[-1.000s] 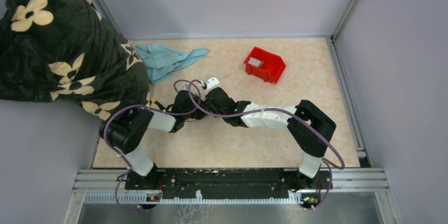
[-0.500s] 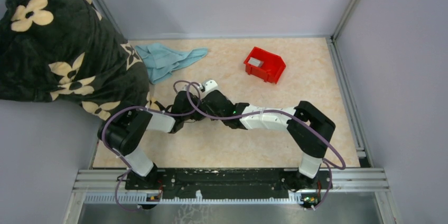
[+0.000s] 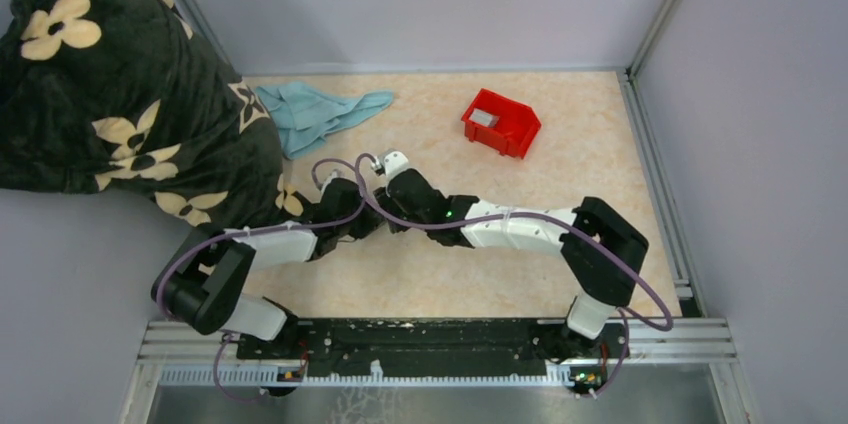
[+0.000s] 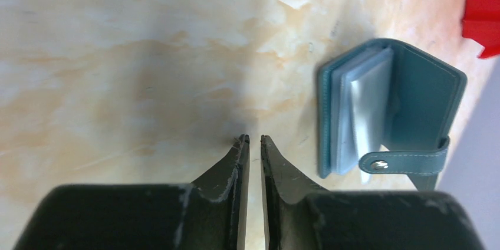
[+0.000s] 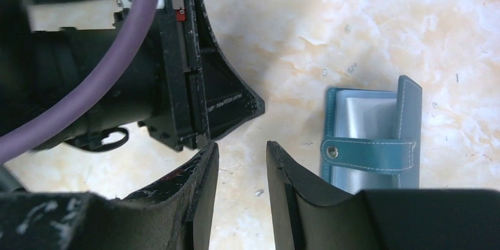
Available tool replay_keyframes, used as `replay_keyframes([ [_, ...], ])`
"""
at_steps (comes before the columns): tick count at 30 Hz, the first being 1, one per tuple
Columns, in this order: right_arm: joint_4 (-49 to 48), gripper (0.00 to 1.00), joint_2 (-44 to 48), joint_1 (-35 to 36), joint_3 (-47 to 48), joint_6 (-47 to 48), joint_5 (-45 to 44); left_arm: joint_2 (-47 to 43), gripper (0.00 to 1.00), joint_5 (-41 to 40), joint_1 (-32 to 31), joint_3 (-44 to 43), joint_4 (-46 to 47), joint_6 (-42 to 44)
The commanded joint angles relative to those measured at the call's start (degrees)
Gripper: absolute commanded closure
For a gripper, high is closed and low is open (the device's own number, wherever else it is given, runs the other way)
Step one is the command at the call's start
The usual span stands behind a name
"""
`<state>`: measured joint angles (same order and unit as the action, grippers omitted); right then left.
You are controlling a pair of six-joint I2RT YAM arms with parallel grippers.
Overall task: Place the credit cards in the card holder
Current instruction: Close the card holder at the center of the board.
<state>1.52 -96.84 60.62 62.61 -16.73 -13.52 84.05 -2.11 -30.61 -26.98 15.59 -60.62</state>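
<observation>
The card holder (image 4: pixel 395 105) is a teal wallet lying open on the table, strap and snap hanging loose, with a silvery card (image 4: pixel 368 105) showing inside it. In the left wrist view it lies just right of my left gripper (image 4: pixel 254 139), whose jaws stand a thin slit apart with nothing between them. In the right wrist view the card holder (image 5: pixel 371 144) lies right of my right gripper (image 5: pixel 239 145), which is open and empty. Another grey credit card (image 3: pixel 484 117) lies in the red bin (image 3: pixel 515 129). In the top view the arms hide the holder.
A light blue cloth (image 3: pixel 315 114) lies at the back left. A dark flowered blanket (image 3: pixel 110 84) hangs over the table's left side. Both wrists crowd together at mid-table, and the left gripper's body (image 5: pixel 194 91) sits close in front of the right fingers.
My right gripper has opened and now holds nothing. Both wrists shifted slightly left, and the left arm's elbow swung down towards the near left corner.
</observation>
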Motion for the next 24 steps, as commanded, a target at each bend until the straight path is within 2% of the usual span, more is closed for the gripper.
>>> replay_keyframes([
  [1, -1.0, 0.64, 6.7, 1.8, 1.9, 0.7, 1.5, -4.6, 0.8, -8.2, 0.0, -0.2, -12.2, 2.4],
  [5, -0.3, 0.65, 12.4, 1.4, 1.6, 1.2, -4.9, -5.5, 0.81, -9.3, 0.0, -2.9, -15.3, 3.5],
  [9, -0.1, 0.72, 16.4, -2.6, -0.5, 1.0, -5.6, -5.0, 0.81, -8.8, 0.0, -3.4, -15.4, 3.6],
  [13, -2.0, 0.76, 18.6, -8.1, -5.1, -0.1, -3.7, -4.0, 0.82, -8.3, 0.0, -3.5, -14.8, 3.6],
  [18, -5.9, 0.82, 17.1, -13.8, -9.4, -1.5, 0.3, -2.1, 0.83, -7.3, 0.0, -4.4, -14.0, 3.7],
  [24, -12.4, 0.87, 12.5, -15.9, -12.4, -4.5, 7.8, 0.9, 0.83, -6.2, 0.0, -6.2, -13.5, 4.4],
])
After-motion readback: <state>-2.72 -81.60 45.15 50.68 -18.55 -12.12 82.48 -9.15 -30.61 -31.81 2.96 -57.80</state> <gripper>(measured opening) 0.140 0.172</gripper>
